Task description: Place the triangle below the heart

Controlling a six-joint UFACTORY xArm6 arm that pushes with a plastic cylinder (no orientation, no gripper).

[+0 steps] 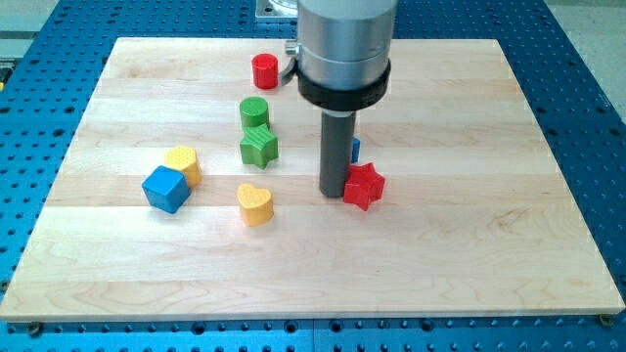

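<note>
The yellow heart block [255, 204] lies left of the board's middle. A blue block [355, 150] shows only as a sliver at the right edge of my rod; its shape cannot be made out. My tip [334, 194] rests on the board just below that blue sliver. It touches, or nearly touches, the left side of a red star block [364, 186]. The tip is about 80 pixels to the right of the heart.
A green star block [258, 148] and a green cylinder [254, 112] stand above the heart. A red cylinder [264, 70] is near the view's top. A yellow block [184, 163] and a blue cube [165, 189] sit at the left. The wooden board [469, 244] ends on blue perforated table.
</note>
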